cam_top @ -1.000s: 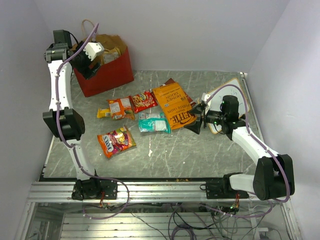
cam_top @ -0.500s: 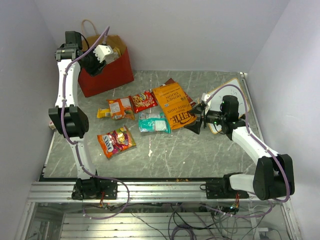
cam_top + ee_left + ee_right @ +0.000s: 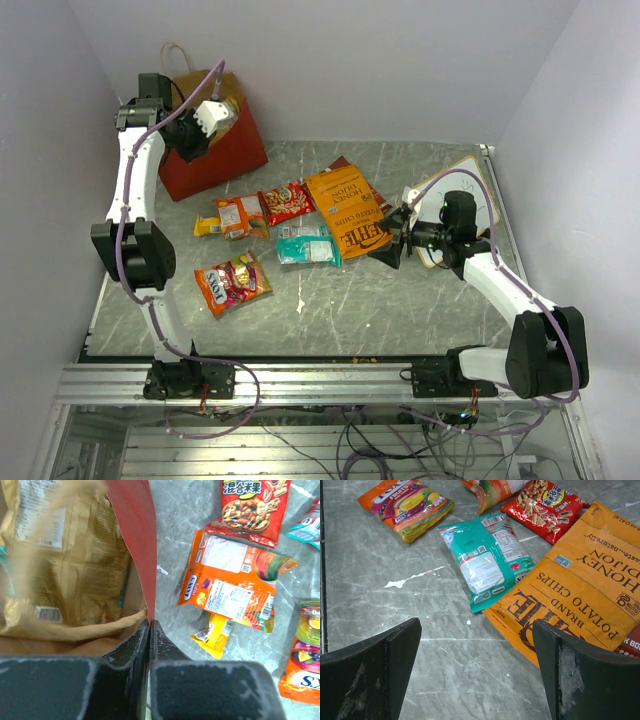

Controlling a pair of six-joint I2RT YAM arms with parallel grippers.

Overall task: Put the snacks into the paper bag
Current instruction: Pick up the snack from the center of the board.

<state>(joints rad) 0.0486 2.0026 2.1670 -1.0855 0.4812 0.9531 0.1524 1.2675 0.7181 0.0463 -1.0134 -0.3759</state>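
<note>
Up in the upper left of the overhead view, the paper bag [image 3: 222,160] is seen standing on the surface [image 3: 400,300], and its red wall is pinched at the rim by the left gripper [image 3: 150,625], the fingers [image 3: 125,655] pressed together on the paper with barely a slit between them. Inside the bag, a brown-gold packet [image 3: 75,555] is seen lying against the kraft lining. Over at centre right, the right gripper [image 3: 476,627] is held well above the surface with its fingers [image 3: 375,665] spread wide and nothing between them, just beside the near edge of the big orange chips bag [image 3: 347,210]. That bag is laid flat in the middle of the frame, and the teal packet [image 3: 307,245] is tucked against its left edge. The red packet [image 3: 287,201] is found just above the teal one, the orange-yellow packet [image 3: 235,215] to the left of it, near the foot of the paper bag. The multicolour packet [image 3: 232,283] is set apart lower left, alone on the grey surface. All five of these are outside the bag.
</note>
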